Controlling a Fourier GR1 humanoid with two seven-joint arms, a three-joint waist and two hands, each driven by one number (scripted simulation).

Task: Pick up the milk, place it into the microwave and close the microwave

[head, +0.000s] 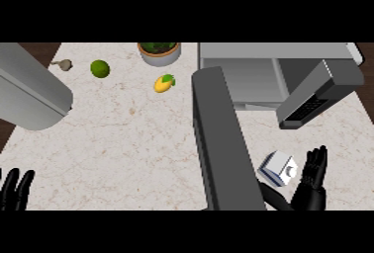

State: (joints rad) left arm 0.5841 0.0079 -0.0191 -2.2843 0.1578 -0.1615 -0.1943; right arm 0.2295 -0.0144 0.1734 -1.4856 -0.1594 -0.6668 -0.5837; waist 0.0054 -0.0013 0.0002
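The milk (280, 168), a small white carton with blue sides, lies tilted on the counter (124, 143) at the lower right. My right hand (314, 180) stands just right of it, open, with straight fingers pointing up the view and the thumb reaching under the carton's near side. The microwave (241, 81) sits at the back right. Its door (319, 96) is swung open toward me left of the milk, and its fixed panel, with a keypad strip, is above the milk. My left hand (15, 190) rests open at the lower left edge, fingers up.
The microwave's door, a long dark grey slab (223, 143), runs from the microwave's front to the lower edge, just left of the milk. A large light grey cylinder (29, 91) crosses the upper left. At the back stand a potted plant (159, 52), a lime (99, 68), a mango (164, 83) and garlic (64, 63).
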